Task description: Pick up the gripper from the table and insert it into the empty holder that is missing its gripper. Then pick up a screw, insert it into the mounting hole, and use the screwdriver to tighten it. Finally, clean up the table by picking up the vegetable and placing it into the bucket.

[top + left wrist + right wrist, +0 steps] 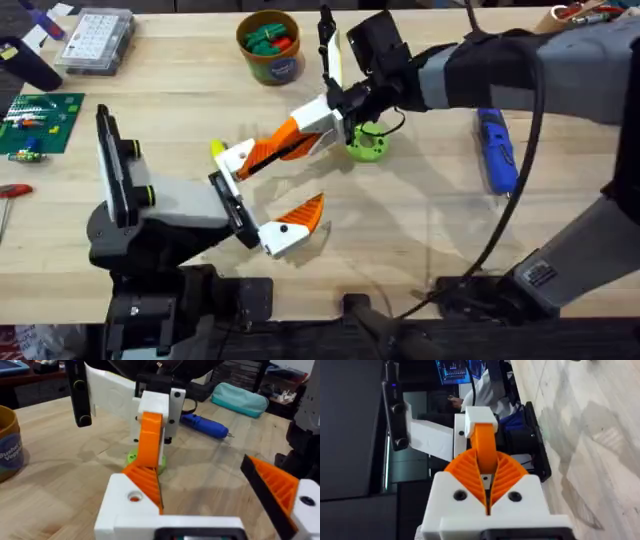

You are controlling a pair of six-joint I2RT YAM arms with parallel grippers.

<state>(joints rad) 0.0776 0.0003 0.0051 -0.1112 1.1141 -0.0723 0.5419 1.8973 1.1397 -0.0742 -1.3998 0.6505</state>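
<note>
Overhead, my left gripper sits mid-table with its claw spread wide, one finger toward 12 o'clock, the other toward 5. My right gripper reaches in from 3 o'clock, pads pressed together and pinching the upper orange-padded finger of the left claw. The right wrist view confirms this: the ribbed pads close on that orange strip.

The bucket stands upright at 12 o'clock on the table, well apart from both claws, with green vegetable pieces and something red inside. In the left wrist view its blue label reads roughly "Buehe… Vegg…", the rest cut off; I can't read more.

The lime-green ring lies just beside the right gripper, at its 4 o'clock. The blue screwdriver lies flat at 3 o'clock, no legible marking.

At 10 o'clock sit a clear parts box, its printed grid too small to read, and a green circuit board at 9 o'clock.
</note>
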